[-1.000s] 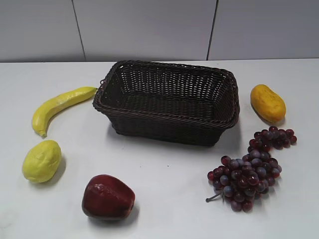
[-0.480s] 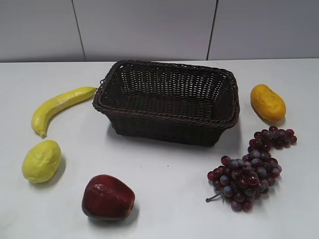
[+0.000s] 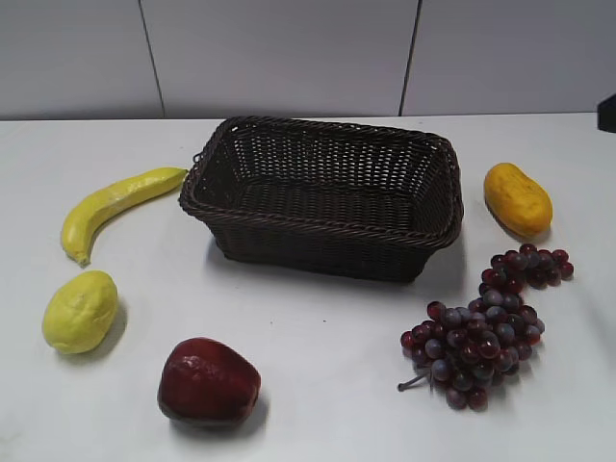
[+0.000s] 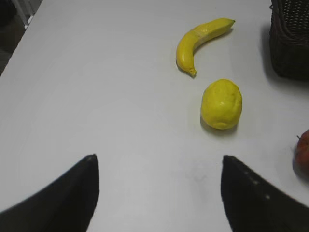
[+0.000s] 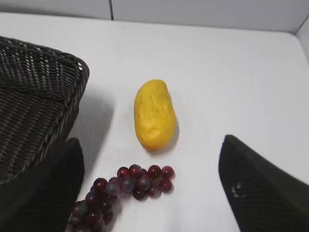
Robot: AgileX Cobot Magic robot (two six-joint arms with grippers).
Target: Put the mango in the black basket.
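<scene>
The mango [image 3: 517,198] lies on the white table to the right of the black basket [image 3: 327,223], apart from it. In the right wrist view the mango [image 5: 154,115] lies just ahead of my right gripper [image 5: 149,139], which is open and empty above the table, with the basket's corner [image 5: 43,72] on the left. A dark bit of the right arm [image 3: 608,112] shows at the exterior view's right edge. My left gripper [image 4: 157,157] is open and empty over bare table at the left, out of the exterior view.
A bunch of red grapes [image 3: 486,327] lies in front of the mango and also shows in the right wrist view [image 5: 120,191]. A banana [image 3: 111,207], a pale lumpy yellow fruit [image 3: 80,310] and a dark red apple [image 3: 208,381] lie left and front.
A dark part of the right arm has come into the exterior view at the right edge. The fruits and the basket have not moved.
</scene>
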